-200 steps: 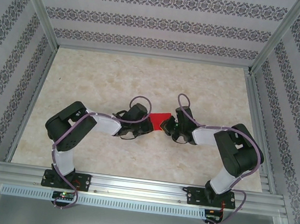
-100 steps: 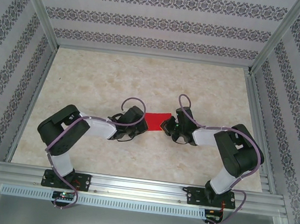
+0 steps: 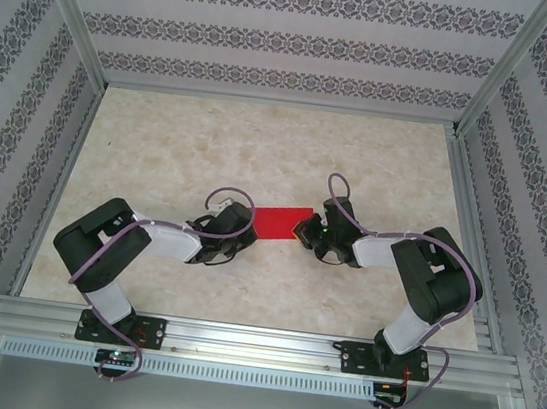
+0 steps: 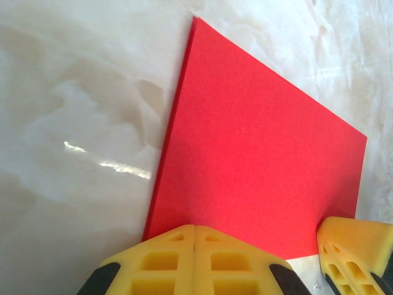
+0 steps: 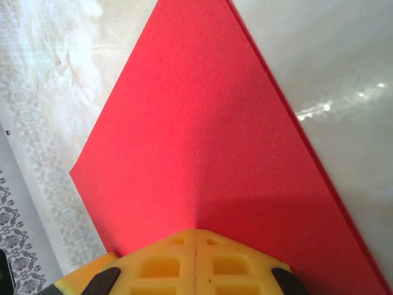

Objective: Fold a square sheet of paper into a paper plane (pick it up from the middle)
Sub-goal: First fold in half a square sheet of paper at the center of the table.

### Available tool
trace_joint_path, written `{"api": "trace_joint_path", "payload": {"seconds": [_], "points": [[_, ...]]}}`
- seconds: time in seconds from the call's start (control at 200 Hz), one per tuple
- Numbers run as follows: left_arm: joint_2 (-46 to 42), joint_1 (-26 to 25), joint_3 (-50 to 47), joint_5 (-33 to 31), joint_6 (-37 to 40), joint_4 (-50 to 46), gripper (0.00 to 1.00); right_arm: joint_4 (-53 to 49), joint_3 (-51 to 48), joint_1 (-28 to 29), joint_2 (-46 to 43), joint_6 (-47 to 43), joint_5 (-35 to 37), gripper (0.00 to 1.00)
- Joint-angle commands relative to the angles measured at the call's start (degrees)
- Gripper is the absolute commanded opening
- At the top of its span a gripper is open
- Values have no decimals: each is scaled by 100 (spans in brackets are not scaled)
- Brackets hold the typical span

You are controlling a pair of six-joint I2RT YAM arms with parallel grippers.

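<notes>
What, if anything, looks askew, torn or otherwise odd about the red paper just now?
Nothing stands out. The square sheet of paper, folded into a rectangle, lies on the table, untorn, its layered edges closely aligned. The left gripper and right gripper rest at its opposite ends, fingers shut.

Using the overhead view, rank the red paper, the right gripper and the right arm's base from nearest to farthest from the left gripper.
1. red paper, just right of the left gripper.
2. right gripper, at the paper's far end.
3. right arm's base, on the near rail, right side.
</notes>
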Motion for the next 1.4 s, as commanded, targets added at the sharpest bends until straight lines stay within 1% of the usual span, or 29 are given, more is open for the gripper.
{"api": "trace_joint_path", "payload": {"seconds": [0.0, 0.175, 0.28, 0.365, 0.45, 0.51, 0.609, 0.689, 0.809, 0.979, 1.169, 1.394], "points": [[-114, -9, -272, -603, -209, -1024, 0, -606, -263, -185, 85, -131, 388, 0], [-571, 47, -264, -866, -87, -1480, 0, -665, -208, -252, 46, -248, 387, 0], [-948, 109, -101, -866, 384, -1446, 0, -676, -83, -235, 39, -329, 278, 0], [-1139, 114, 38, -569, 785, -1062, 0, -694, 10, -209, 13, -371, 218, 0], [-1105, 114, 115, -138, 911, -536, 0, -736, 94, -167, -7, -406, 190, 0], [-905, 114, 205, 171, 894, -242, 0, -731, 130, -147, -11, -427, 160, 0], [-333, 111, 424, 659, 831, 187, 0, -680, 153, -121, -16, -463, 106, 0], [37, 114, 562, 817, 733, 331, 0, -550, 130, -115, -86, -467, 54, 0], [159, 114, 707, 596, 692, -23, 0, -473, 110, -44, -420, -592, 192, 0], [284, 114, 616, 526, 600, -319, 0, -447, 385, 156, -535, -783, 64, 0], [428, 114, 525, 506, 437, -422, 0, -527, 670, 512, -181, -729, 54, 0], [501, 114, 633, 366, 231, -1025, 0, -514, 827, 621, 301, -657, 10, 0]]}}
